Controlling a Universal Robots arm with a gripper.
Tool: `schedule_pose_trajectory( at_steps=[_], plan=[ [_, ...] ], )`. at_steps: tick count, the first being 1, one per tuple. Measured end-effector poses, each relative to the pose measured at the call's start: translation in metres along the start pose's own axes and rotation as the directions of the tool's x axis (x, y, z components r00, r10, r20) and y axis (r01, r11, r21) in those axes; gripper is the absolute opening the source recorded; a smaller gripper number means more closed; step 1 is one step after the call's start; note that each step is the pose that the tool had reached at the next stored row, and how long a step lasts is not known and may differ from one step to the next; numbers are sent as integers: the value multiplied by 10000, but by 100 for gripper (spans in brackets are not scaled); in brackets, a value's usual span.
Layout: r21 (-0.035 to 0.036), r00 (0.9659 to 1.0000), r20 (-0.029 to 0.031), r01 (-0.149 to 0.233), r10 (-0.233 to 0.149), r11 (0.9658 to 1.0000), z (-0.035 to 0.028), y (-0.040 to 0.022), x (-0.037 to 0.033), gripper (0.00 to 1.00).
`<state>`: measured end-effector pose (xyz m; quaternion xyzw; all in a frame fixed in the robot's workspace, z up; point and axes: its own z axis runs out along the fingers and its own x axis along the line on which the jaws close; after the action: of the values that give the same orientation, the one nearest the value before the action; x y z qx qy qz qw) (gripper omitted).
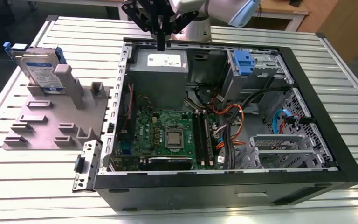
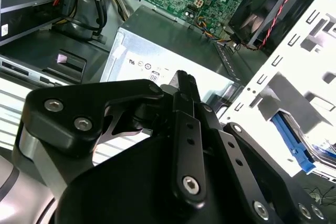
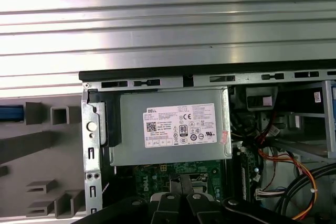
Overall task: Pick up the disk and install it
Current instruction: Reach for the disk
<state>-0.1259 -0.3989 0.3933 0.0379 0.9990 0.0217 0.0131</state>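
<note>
Hovering above the grey box at the back of the open computer case, the gripper has its fingers pinched narrow and carries nothing. The disk stands upright in the grey holder outside the case, on the exterior view's left, well apart from the gripper. Risks as I see them: pinched fingers can't straddle the disk, a skewed grab on its blue frame could tip it in the slot, and loose cables beside the drive cage could snag it.
</note>
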Motion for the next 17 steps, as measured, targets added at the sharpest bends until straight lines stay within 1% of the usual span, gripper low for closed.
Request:
schedule_pose_trajectory(
  at_steps=[1,11,17],
  plan=[
    [-1,10000,0,0,0,10000,0,-1,9,11],
    [0,10000,0,-1,1,10000,0,-1,16,11],
    [-2,10000,1,-1,1,10000,-1,-6,86,11]
  ],
)
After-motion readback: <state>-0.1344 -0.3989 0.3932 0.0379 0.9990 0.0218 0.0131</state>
